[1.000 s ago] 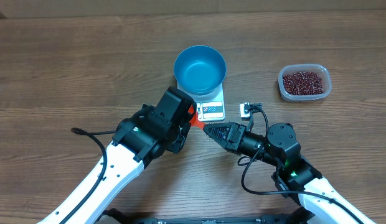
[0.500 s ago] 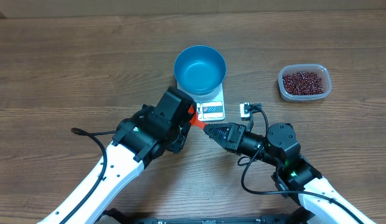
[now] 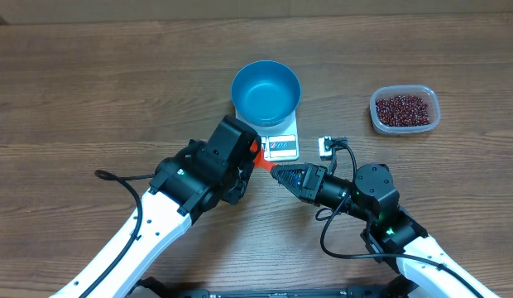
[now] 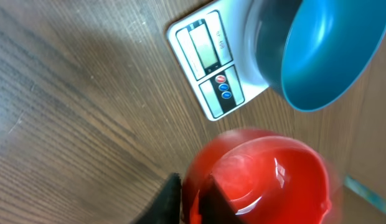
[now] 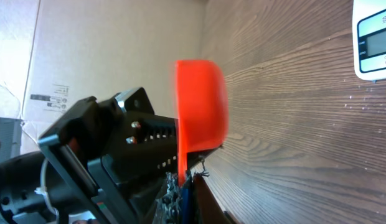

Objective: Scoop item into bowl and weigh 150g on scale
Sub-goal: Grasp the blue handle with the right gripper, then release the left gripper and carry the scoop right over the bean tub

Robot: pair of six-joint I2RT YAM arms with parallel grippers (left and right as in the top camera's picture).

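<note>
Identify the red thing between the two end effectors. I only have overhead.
Observer: Right wrist view shows a red plastic scoop with its cup on edge. The handle runs down into the right end effector, which is shut on it.
Operator: Loaded?
Observer: Left wrist view faces the cup. It is glossy red and looks empty, though the image is blurred.
Operator: Other side gripping too?
Observer: Cannot tell for the left end effector. Left wrist view shows two dark fingertips at the cup's near edge, and contact is not visible.
</note>
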